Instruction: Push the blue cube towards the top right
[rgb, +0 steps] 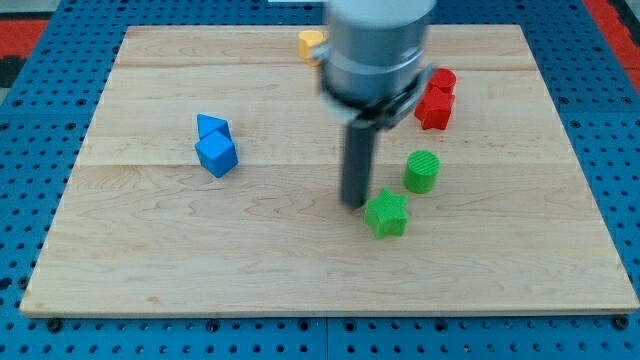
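The blue cube (217, 156) is sitting on the left half of the wooden board (150, 260), with a smaller blue wedge-shaped block (211, 127) touching it on the side toward the view's top. The arm's rod is coming down near the middle of the board, and my tip (354, 203) is in motion well apart from the cube, off toward the view's right and a little lower. There is no pincer on this arm to be spread or pressed together; it is ending in the bare rod, holding nothing. The tip is just beside a green star-shaped block (386, 214), at its upper left corner. A green cylinder (422, 171) is lying near that, two red blocks (436, 98) are huddling together toward the top right, and a yellow block (311, 43) is peeking out behind the arm's blurred grey body (375, 45) at the top.
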